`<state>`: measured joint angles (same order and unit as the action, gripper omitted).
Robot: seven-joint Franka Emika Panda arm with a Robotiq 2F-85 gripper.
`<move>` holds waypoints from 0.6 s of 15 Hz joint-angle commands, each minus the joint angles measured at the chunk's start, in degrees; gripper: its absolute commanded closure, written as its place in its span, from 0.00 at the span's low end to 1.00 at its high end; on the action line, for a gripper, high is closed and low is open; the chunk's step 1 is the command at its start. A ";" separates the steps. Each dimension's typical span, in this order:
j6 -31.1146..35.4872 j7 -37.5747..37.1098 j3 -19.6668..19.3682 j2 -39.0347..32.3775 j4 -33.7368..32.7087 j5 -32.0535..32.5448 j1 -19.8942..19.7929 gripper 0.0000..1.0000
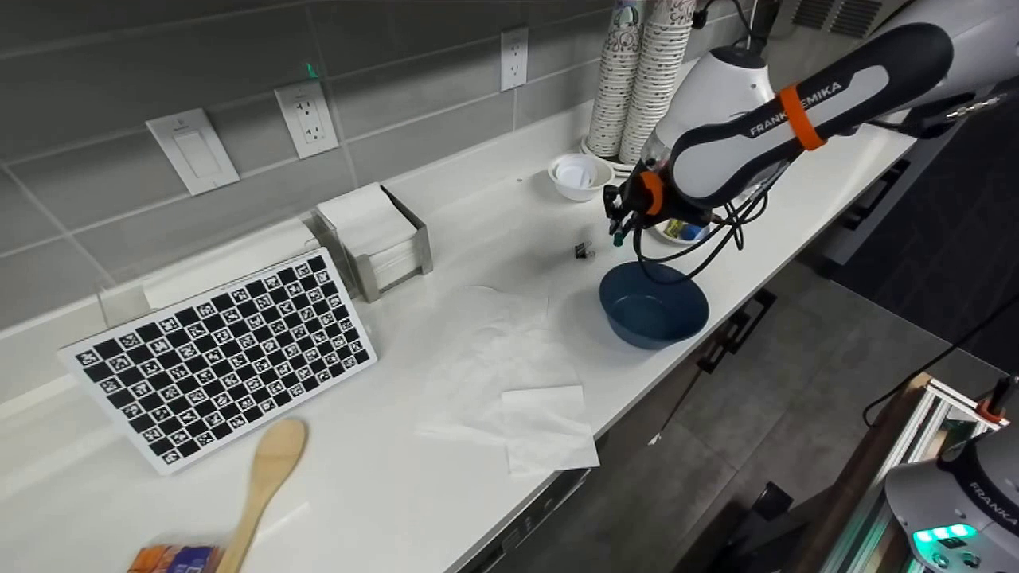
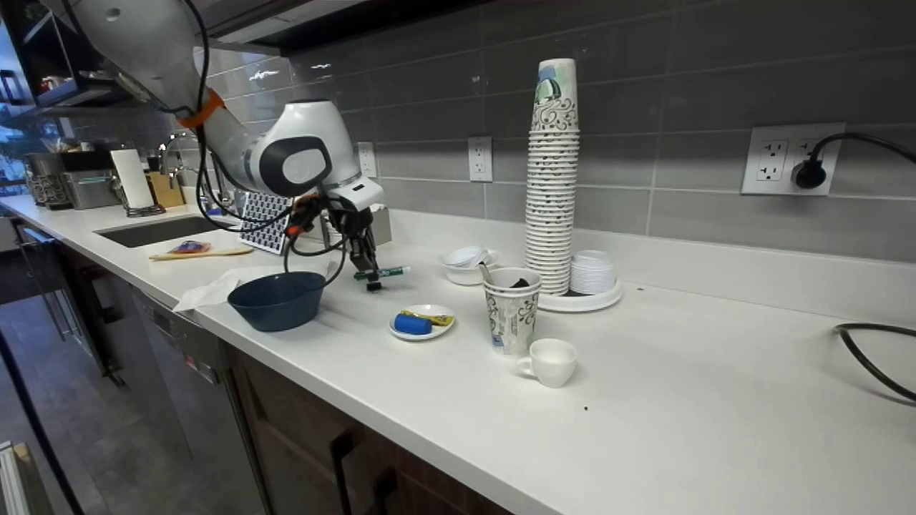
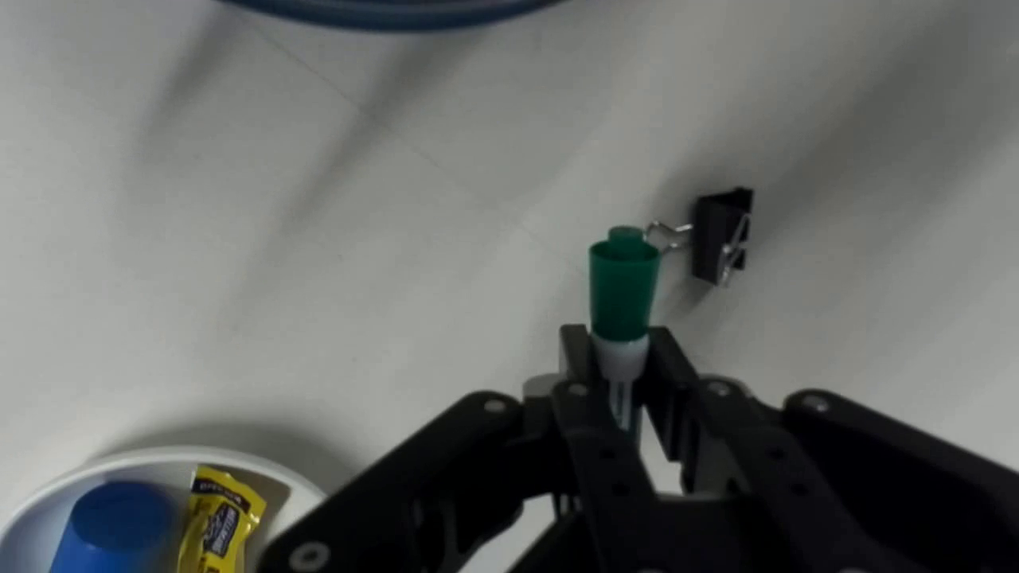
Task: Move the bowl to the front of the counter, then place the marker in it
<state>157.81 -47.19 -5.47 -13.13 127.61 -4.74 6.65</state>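
Gray tile wall [image 2: 429,93] at the back, and the white table [image 2: 680,415] runs along it with pretty much everything on top. The Franka arm [image 2: 295,154] reaches in over that. Paper cups [image 2: 552,207] are stacked super tall near the wall, and in an exterior view there's a checkered board [image 1: 231,362] propped at a slant by the napkin holder [image 1: 368,278], with a wooden spoon [image 1: 271,465] lying near the board.

Dark blue bowl [image 1: 653,306] is sitting upright right by the front edge of the table, you can see it in both exterior views. The end effector [image 3: 619,358] hangs near the bowl on the wall side, fingers set just a thin gap apart. Then there's a smaller white bowl [image 2: 465,277] over by the cups, a little white plate [image 2: 439,330], an espresso cup [image 2: 554,365], and a blue cylinder [image 2: 413,325] that's lying on the plate.

The marker [image 3: 623,298] is what's filling that gap: it's clamped between the two fingers, green end toward the bowl, and it looks to be up off the table. Smallest stuff: a yellow packet [image 3: 221,521], also on the plate, and a black binder clip [image 3: 720,236] on the table, just past the marker's green end in the wrist view.
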 commanded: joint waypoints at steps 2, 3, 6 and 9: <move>-2.92 0.39 -0.06 11.45 6.38 0.47 -1.71 0.95; -3.98 2.77 0.86 14.36 8.52 -1.44 -2.68 0.95; -8.29 9.21 2.05 24.22 15.35 -5.10 -4.10 0.95; -11.60 15.66 2.88 33.78 22.75 -11.39 -3.20 0.95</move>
<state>148.82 -37.58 -4.27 9.38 141.41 -10.16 3.56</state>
